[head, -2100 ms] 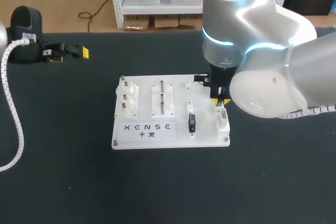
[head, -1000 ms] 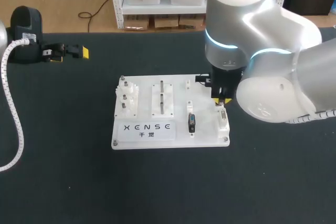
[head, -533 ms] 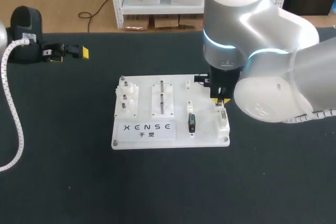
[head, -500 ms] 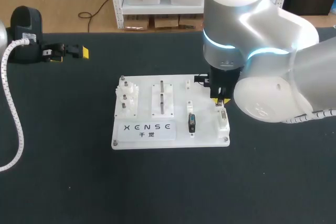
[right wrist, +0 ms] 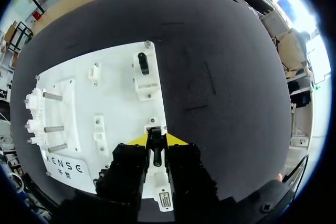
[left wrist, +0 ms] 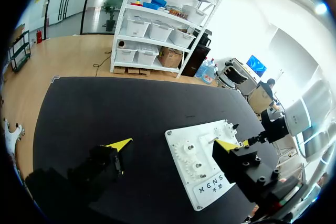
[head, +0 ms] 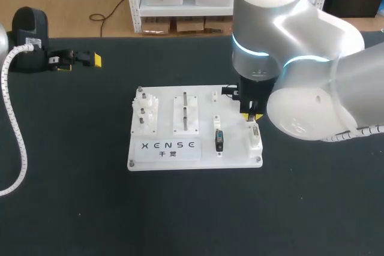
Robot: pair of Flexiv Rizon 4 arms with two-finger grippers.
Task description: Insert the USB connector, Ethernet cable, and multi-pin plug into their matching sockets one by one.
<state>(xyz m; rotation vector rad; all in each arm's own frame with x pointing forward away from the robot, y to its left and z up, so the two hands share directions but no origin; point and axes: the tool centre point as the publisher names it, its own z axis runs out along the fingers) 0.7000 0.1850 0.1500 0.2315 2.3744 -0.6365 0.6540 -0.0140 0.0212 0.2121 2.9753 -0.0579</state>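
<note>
Black connector (right wrist: 154,153) at socket (right wrist: 154,128), white board (right wrist: 115,93) edge.

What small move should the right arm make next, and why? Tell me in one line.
Probably ease straight down. The right jaws pinch a dark plug whose tip sits at the small white socket on the board, seemingly aligned, and full seating isn't visible.
</note>
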